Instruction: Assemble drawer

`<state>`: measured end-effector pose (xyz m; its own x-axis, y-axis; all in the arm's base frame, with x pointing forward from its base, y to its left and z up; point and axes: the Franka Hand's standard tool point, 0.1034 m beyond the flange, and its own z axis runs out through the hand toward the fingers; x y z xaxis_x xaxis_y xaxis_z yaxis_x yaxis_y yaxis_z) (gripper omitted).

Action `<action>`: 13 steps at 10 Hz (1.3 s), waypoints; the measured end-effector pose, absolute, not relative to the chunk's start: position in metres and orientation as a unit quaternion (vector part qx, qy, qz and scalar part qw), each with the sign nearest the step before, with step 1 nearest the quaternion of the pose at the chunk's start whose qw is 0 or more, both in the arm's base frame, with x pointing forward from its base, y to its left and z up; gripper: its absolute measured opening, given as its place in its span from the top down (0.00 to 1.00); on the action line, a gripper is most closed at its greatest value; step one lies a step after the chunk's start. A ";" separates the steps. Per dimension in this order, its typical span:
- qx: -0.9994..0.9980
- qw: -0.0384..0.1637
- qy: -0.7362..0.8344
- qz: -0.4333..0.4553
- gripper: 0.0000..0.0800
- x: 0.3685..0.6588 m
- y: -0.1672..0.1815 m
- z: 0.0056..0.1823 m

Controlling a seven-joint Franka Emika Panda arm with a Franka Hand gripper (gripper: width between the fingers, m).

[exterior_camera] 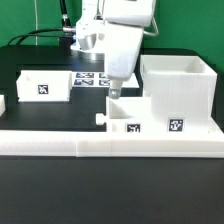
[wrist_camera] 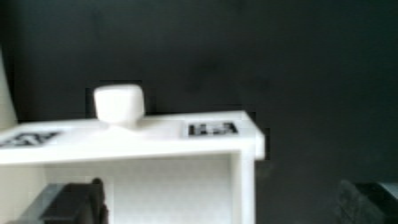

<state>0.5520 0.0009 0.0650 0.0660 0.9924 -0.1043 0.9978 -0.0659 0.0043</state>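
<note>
Your hand (exterior_camera: 114, 90) hangs spread, holding nothing, over the small drawer tray (exterior_camera: 135, 118) at lower centre of the exterior view, touching the housing (exterior_camera: 178, 88); expect light, stiff, slick plastic; pinch a thin side wall, not the knob (wrist_camera: 118, 104).

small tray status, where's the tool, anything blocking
Tool open, hovering over small tray, no grip. Tray partly inside the housing, sticking out of its side, knob facing away from it. Nothing seen blocking.
</note>
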 end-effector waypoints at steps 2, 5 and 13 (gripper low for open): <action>0.725 0.035 0.687 -0.041 0.19 0.549 -0.012 0.066; 0.714 0.027 0.699 -0.035 0.19 0.549 -0.023 0.066; 0.703 -0.065 0.707 0.027 0.19 0.543 -0.050 0.030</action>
